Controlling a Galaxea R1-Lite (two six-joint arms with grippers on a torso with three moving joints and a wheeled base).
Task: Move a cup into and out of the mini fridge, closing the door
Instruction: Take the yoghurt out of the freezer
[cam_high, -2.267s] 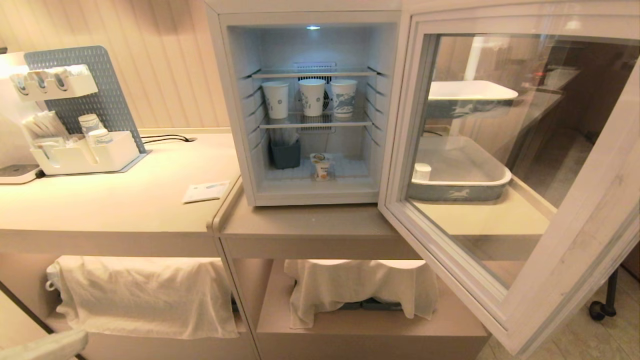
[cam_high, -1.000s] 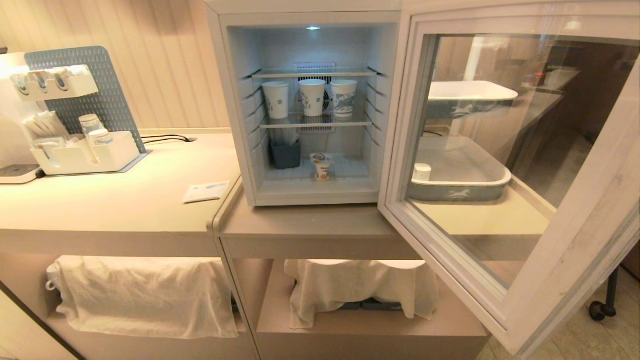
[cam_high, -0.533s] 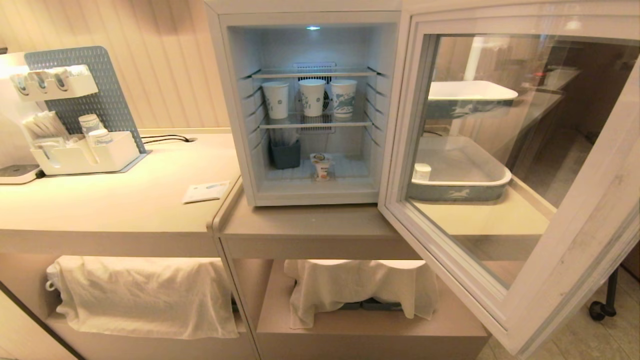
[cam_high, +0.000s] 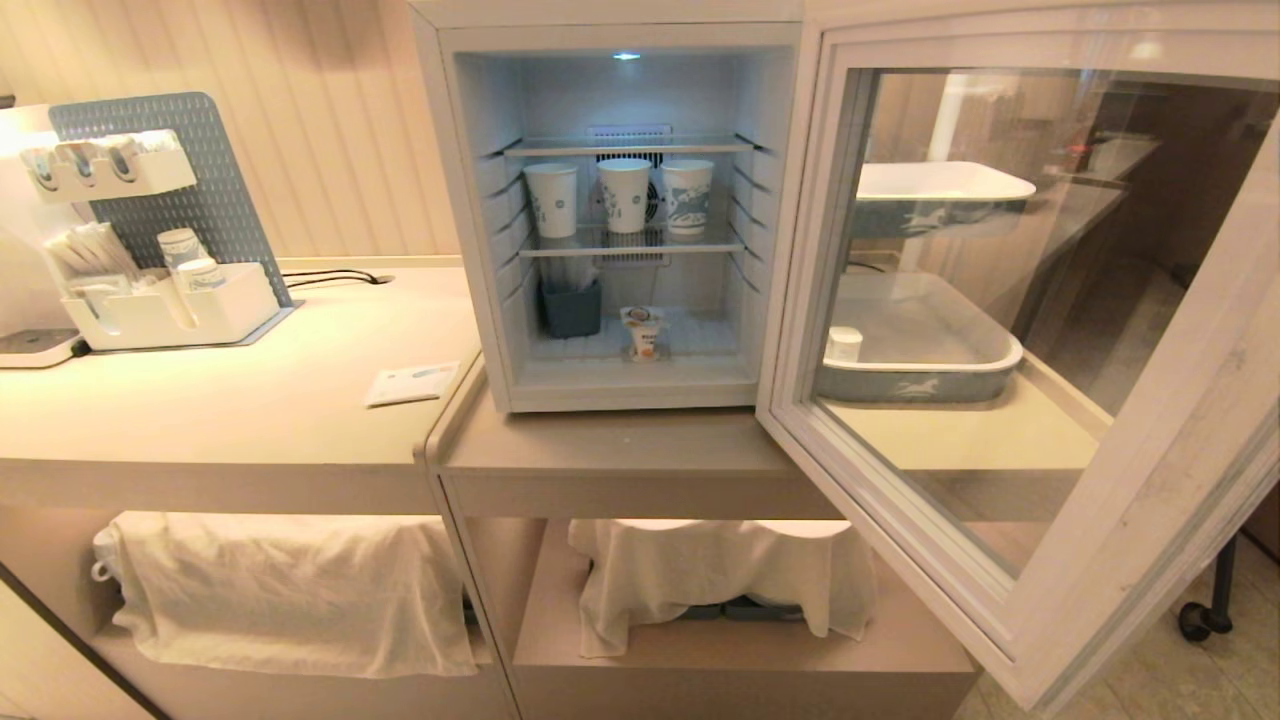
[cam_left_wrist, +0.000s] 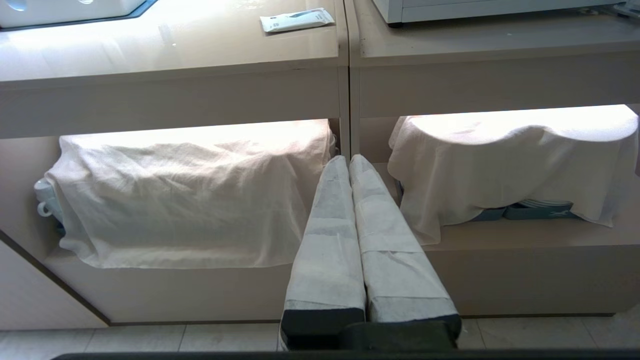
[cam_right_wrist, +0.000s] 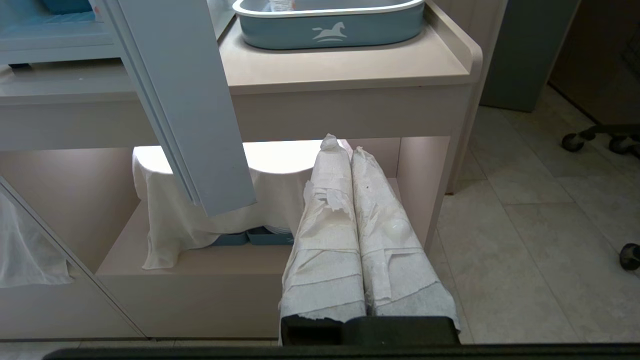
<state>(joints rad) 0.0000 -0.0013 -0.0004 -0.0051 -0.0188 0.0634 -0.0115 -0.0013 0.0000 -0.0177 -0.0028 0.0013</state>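
The cup (cam_high: 645, 333), tiny and white with an orange label, stands on the floor of the mini fridge (cam_high: 470, 200). The door (cam_high: 1190, 430) is swung wide open to the right, its white inner face towards me; its grey-blue edge (cam_right_wrist: 185, 110) shows in the right wrist view. Neither gripper is in the head view. My left gripper (cam_left_wrist: 348, 159) is shut and empty, held low before the cloth-covered lower shelves. My right gripper (cam_right_wrist: 340, 142) is also shut and empty, low beside the open door's bottom corner.
Three paper cups (cam_high: 624, 195) stand on the middle wire shelf, a dark bin (cam_high: 571, 308) below them. Through the door glass a grey-blue tray (cam_high: 915, 385) holds a small white container (cam_high: 845, 343). An organizer (cam_high: 160, 300) and a packet (cam_high: 410, 383) are on the left counter.
A white-wrapped piece of my left arm, at the head view's lower left corner earlier, has dropped out of that view. The cup, fridge and door have not moved.
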